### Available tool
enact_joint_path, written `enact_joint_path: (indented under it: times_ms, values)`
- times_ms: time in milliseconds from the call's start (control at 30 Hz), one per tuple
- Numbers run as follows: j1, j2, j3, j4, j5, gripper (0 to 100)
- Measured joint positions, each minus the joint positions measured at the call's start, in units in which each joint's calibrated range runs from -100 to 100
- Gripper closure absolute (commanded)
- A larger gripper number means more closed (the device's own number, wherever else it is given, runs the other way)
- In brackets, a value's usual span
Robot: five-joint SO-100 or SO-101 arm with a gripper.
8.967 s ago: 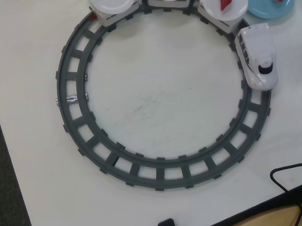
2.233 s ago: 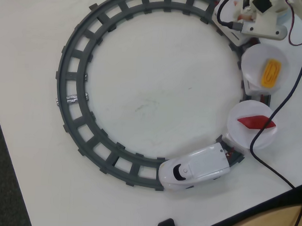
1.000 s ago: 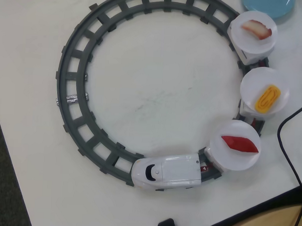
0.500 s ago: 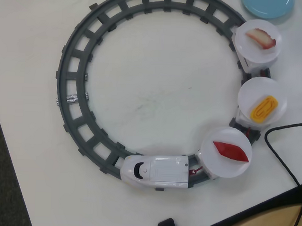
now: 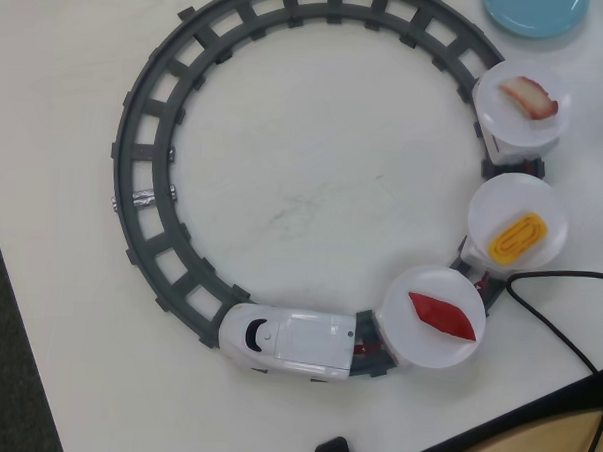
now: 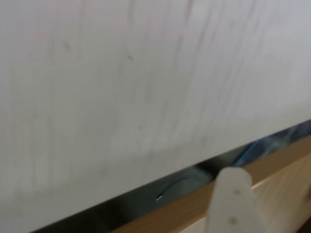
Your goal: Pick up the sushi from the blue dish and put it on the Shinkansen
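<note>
We find the sushi (image 5: 529, 98) lying on the round white plate (image 5: 518, 103) of the last car, at the upper right of the overhead view, just below the blue dish (image 5: 534, 12), which sits at the top edge, partly cut off, and apart from the plate. Next along the grey ring of track (image 5: 143, 194) we see a plate carrying a yellow ridged piece (image 5: 517, 237), then one carrying a solid red pointed piece (image 5: 441, 316), and ahead of them the Shinkansen (image 5: 287, 339) at the bottom of the loop, nose pointing left. A black cable (image 5: 557, 337) curls across the white worktop (image 5: 303, 186) at the lower right. In the blurred wrist view we make out only one pale finger (image 6: 233, 204) over the worktop's edge, so we cannot tell whether the fingers are released or clenched
</note>
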Motion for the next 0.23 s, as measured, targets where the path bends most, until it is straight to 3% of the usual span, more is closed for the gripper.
enact_joint_path:
  times_ms: [233]
  values:
    - [1.1, 0.2, 0.0, 0.5, -3.7, 68]
